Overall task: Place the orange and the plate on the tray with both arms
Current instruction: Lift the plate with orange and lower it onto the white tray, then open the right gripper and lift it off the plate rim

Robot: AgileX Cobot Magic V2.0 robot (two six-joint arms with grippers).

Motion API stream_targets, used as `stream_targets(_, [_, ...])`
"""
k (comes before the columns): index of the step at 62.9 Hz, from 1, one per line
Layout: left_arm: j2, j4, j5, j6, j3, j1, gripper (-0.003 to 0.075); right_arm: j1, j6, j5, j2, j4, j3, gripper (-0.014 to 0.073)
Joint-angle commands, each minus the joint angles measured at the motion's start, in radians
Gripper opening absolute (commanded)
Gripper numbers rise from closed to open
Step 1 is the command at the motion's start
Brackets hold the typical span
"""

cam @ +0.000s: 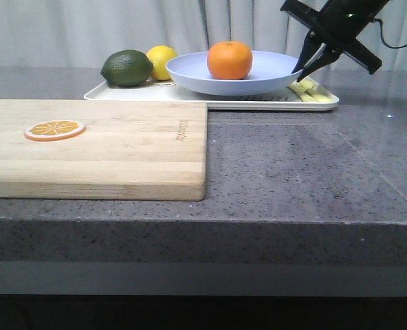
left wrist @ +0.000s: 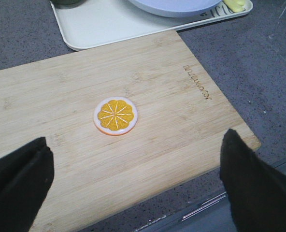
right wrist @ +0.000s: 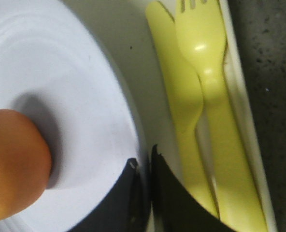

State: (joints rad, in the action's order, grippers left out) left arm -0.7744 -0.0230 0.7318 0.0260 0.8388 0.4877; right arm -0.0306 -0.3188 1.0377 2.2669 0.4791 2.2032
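1. One orange (cam: pixel 229 60).
2. One plate (cam: pixel 272 74).
3. One tray (cam: pixel 210 102).
4. One lemon (cam: pixel 163 59).
5. One dark green avocado (cam: pixel 126 68).
6. One orange slice (cam: pixel 54 129).
7. One wooden cutting board (cam: pixel 121 155).
8. Two yellow utensils: one fork (right wrist: pixel 215 96), one knife (right wrist: pixel 174 87).
9. Two pincers: left pincer (left wrist: pixel 133 183), right pincer (cam: pixel 312 63).

The cutting board (cam: pixel 100 148) is pale wood. The plate (cam: pixel 265 72) looks smooth and matt. The fork (right wrist: pixel 210 72) is shiny yellow plastic.
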Motion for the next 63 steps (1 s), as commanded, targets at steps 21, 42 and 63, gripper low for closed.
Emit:
stream_targets(21, [0.004, -0.003, -0.066, 0.000, 0.026, -0.001, 0.0673, -0.011, -0.021, -0.037, -0.036, 0.029, 0.084, -0.0067])
stream_targets(42, [0.004, -0.003, -0.066, 0.000, 0.026, -0.001, 0.0673, -0.007, -0.021, -0.034, -0.036, 0.029, 0.084, 0.0059])
stream_targets(63, [0.004, -0.003, -0.066, 0.000, 0.026, -0.001, 0.0673, -0.007, 0.057, -0.011, -0.058, 0.028, 0.084, 0.0417])
